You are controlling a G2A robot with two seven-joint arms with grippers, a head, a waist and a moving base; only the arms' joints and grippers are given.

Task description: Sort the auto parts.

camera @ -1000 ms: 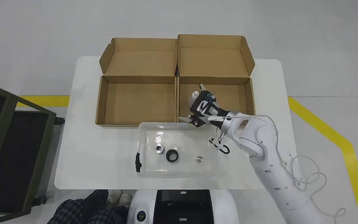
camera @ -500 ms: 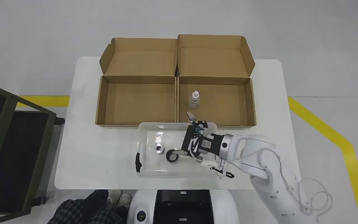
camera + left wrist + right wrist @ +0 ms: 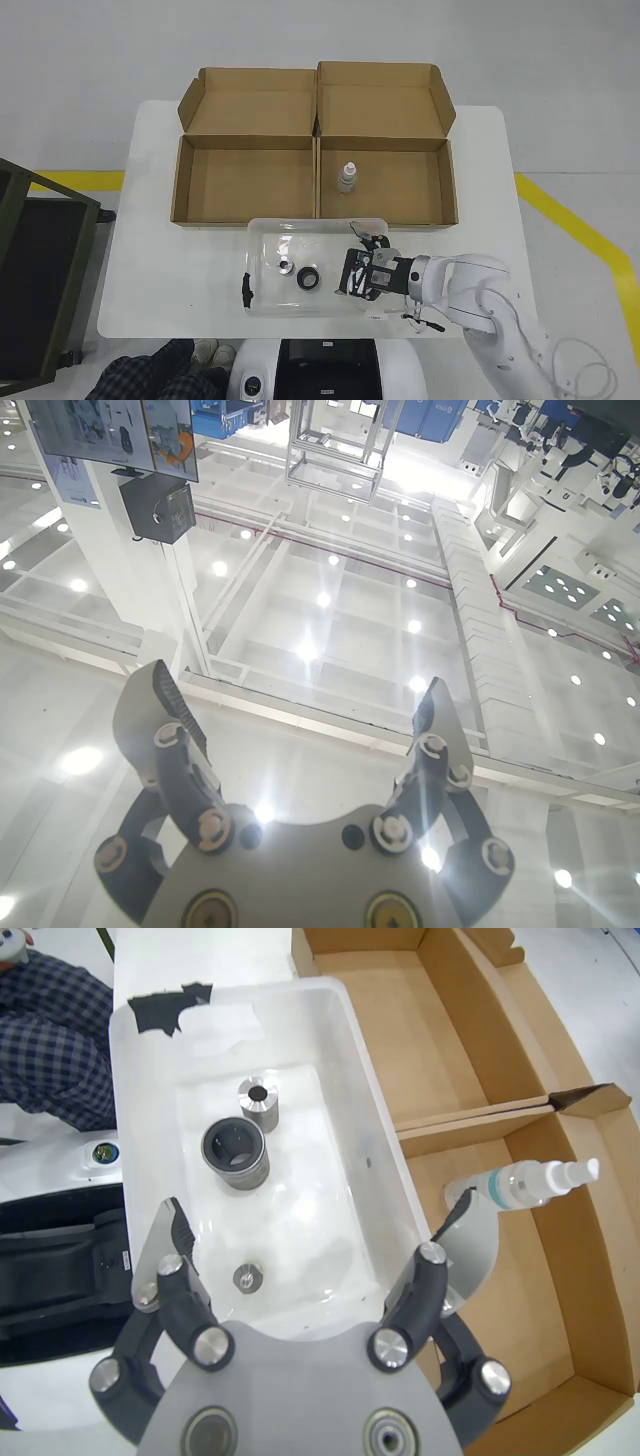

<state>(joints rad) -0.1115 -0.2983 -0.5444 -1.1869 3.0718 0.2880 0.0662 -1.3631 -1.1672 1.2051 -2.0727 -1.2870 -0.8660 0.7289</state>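
A clear plastic bin (image 3: 262, 228) lies on the white table in front of two open cardboard boxes. In the bin stand a silver cylinder (image 3: 286, 266) (image 3: 257, 1102), a black sleeve (image 3: 310, 278) (image 3: 235, 1159) and a small silver nut (image 3: 247, 1278). A small spray bottle (image 3: 346, 177) (image 3: 530, 1180) stands in the right box (image 3: 405, 190). My right gripper (image 3: 355, 275) (image 3: 316, 1213) hangs open over the bin's right end, high above the nut, holding nothing. My left gripper (image 3: 297, 687) is open and points up at the ceiling.
The left box (image 3: 245, 185) holds nothing. Black tape (image 3: 167, 1010) marks the bin's far end in the right wrist view. A dark green cart (image 3: 40, 270) stands left of the table. A person's checked trousers (image 3: 160, 370) show at the table's near edge.
My right gripper let go of the spray bottle in the right box, then drew back over the bin's right end. The bottle now stands alone.
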